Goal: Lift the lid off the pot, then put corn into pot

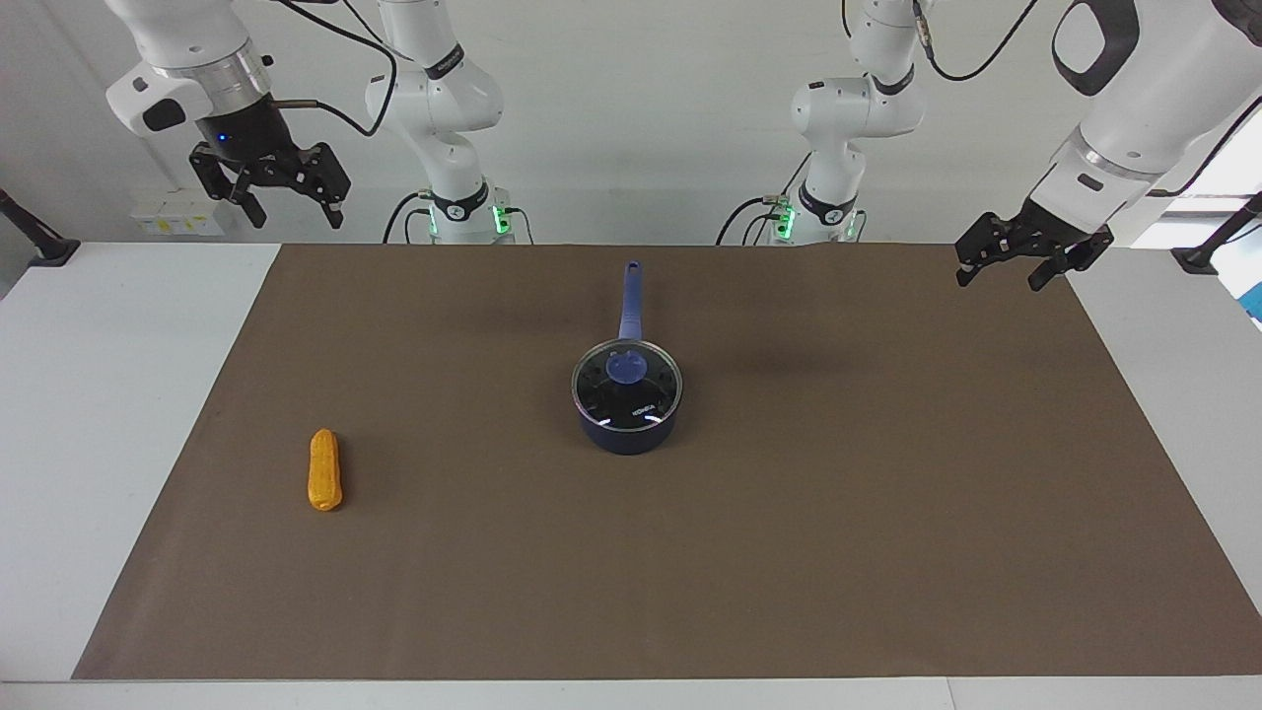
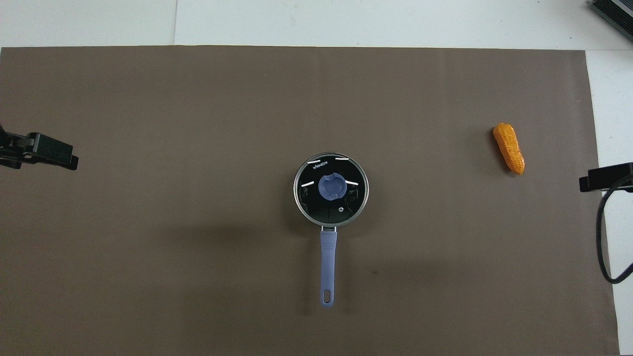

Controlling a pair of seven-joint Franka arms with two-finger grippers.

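Note:
The pot [image 1: 626,434] is a dark blue saucepan in the middle of the brown mat, its long handle [image 2: 328,262] pointing toward the robots. The glass lid [image 1: 643,399] with a blue knob sits on the pot, also seen in the overhead view [image 2: 331,188]. The orange-yellow corn [image 1: 324,469] [image 2: 509,148] lies on the mat toward the right arm's end, a little farther from the robots than the pot. My right gripper [image 1: 296,212] hangs open and empty in the air over its end of the table. My left gripper [image 1: 998,279] is open and empty over the mat at its own end.
The brown mat [image 1: 789,552] covers most of the white table [image 1: 118,394]. Black clamp stands [image 1: 39,247] sit at both ends of the table nearest the robots. A dark object [image 2: 613,15] lies at the table's corner farthest from the robots at the right arm's end.

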